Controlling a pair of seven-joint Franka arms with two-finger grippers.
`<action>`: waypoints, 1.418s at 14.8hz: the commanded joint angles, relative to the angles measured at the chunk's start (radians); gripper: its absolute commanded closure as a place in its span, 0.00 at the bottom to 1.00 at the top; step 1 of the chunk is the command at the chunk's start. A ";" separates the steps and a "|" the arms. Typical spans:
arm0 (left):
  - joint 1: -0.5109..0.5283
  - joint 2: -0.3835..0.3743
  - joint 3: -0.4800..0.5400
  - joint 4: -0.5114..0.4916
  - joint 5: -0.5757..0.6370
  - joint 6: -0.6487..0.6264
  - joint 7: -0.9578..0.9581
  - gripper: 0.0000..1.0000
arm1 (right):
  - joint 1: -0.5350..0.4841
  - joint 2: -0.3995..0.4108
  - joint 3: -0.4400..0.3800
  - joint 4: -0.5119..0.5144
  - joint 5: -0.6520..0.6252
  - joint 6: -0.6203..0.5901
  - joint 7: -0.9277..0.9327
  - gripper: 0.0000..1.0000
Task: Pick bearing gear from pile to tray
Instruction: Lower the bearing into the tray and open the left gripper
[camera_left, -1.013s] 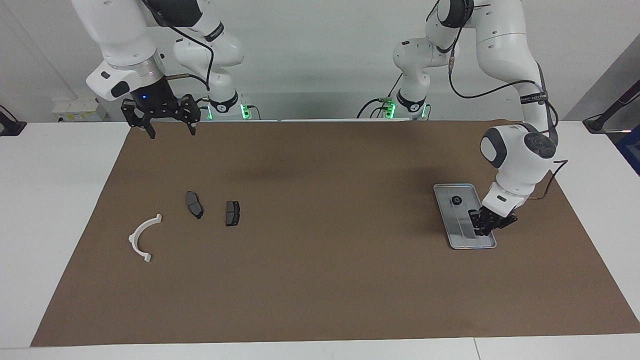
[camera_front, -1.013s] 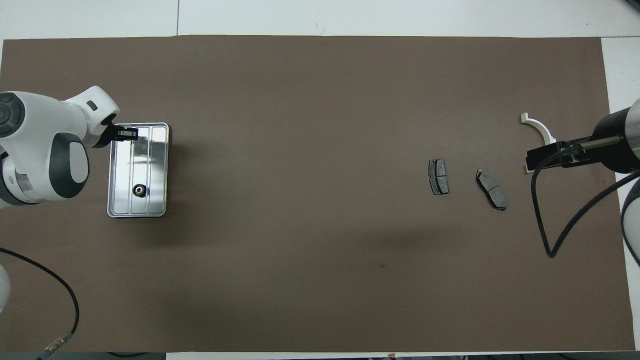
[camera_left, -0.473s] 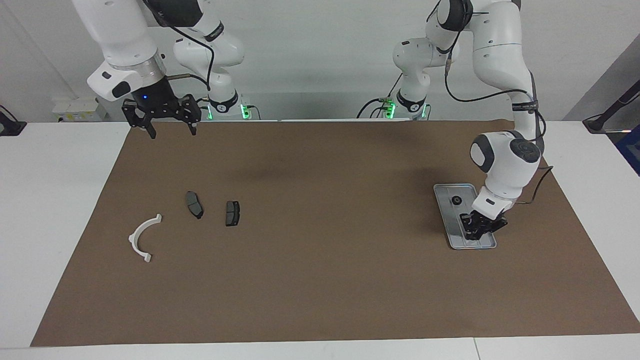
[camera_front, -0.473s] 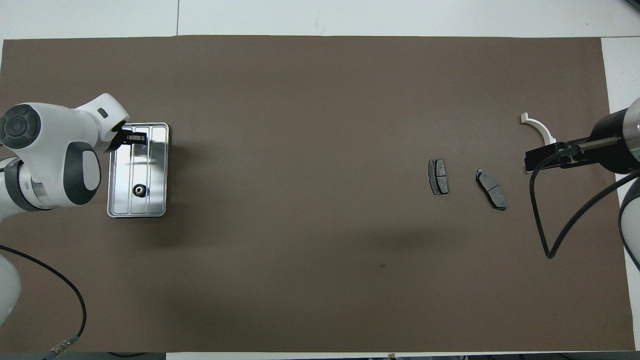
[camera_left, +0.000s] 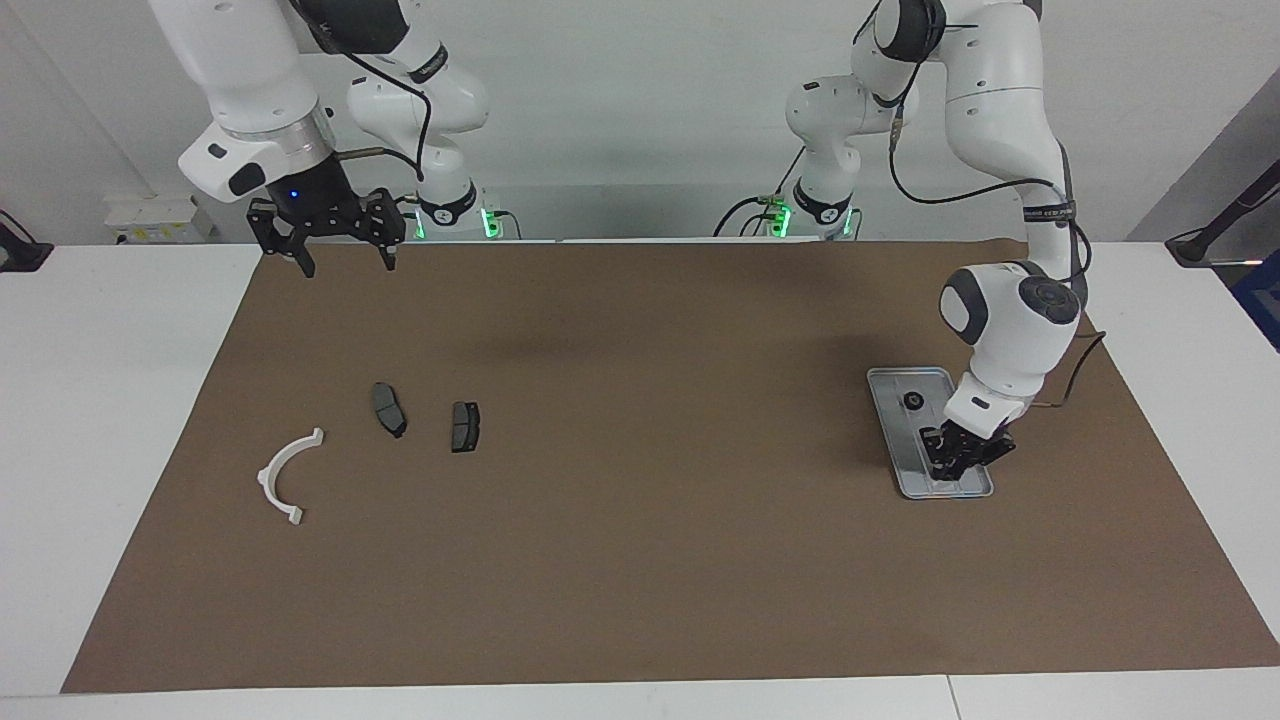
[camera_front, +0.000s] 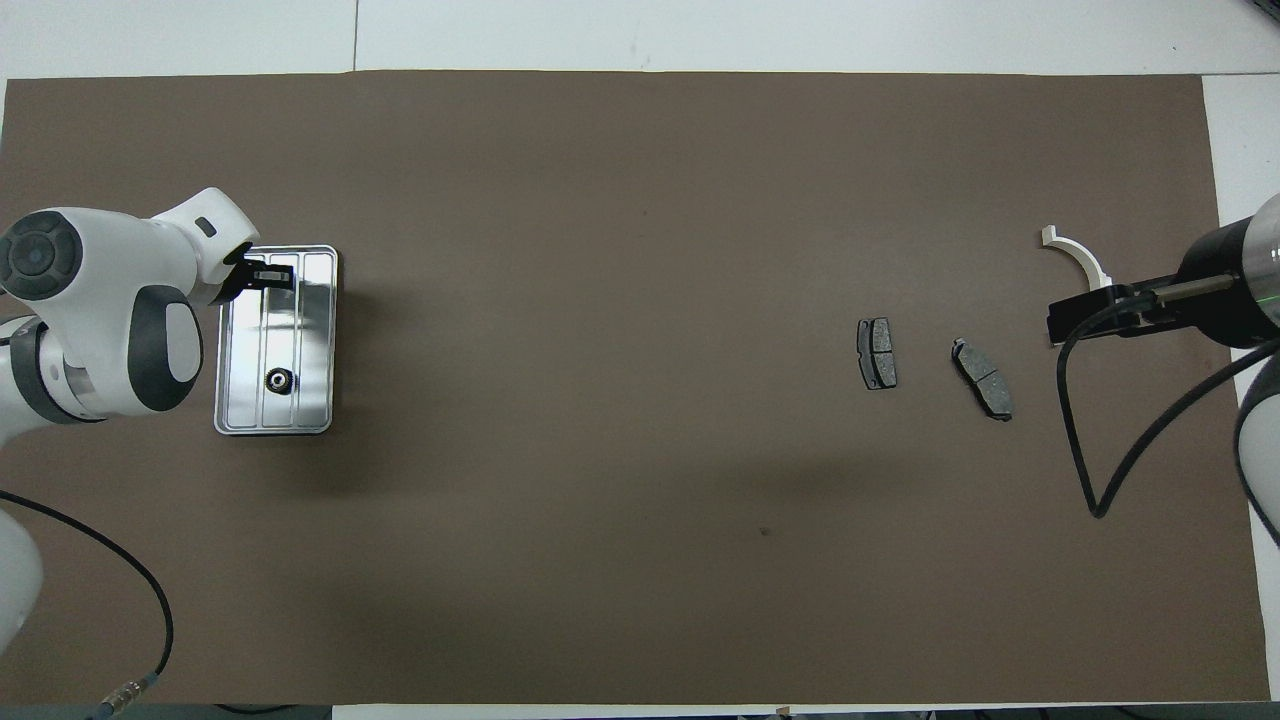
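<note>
Left hand low over the tray, at the tray's end farther from the robots; fingertips a little apart, whether anything is pinched between them cannot be told; in the overhead view the left hand sits at the tray's farther end, arm coming in from the left arm's end of the table.
Tray lies on the brown mat toward the left arm's end, long side running away from the robots; shallow silver metal, ridged lengthwise.
One bearing gear lies inside the tray, at the end nearer the robots, well apart from the left hand; small black round part, same gear in the overhead view.
Right hand raised in the air over the mat's edge near the right arm's base, fingers spread open, holding nothing; right arm waits.
Rest of pile toward the right arm's end of the table: white arc lying flat, farthest from the robots of the three; two brake pads beside each other, first brake pad near the arc, second brake pad just beside it toward the table's middle; none touching.
Overhead view: white arc partly covered by the right hand; pads and clear of it.
</note>
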 joint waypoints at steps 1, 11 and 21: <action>-0.012 0.008 0.010 -0.023 -0.015 0.048 -0.002 1.00 | -0.008 -0.006 0.000 -0.003 0.018 -0.012 -0.021 0.00; -0.010 0.008 0.010 -0.022 -0.010 0.042 0.009 0.00 | -0.010 -0.006 0.000 -0.003 0.018 -0.007 -0.021 0.00; -0.012 -0.009 0.011 0.001 -0.007 -0.032 0.007 0.00 | -0.011 -0.006 0.000 -0.003 0.018 -0.009 -0.023 0.00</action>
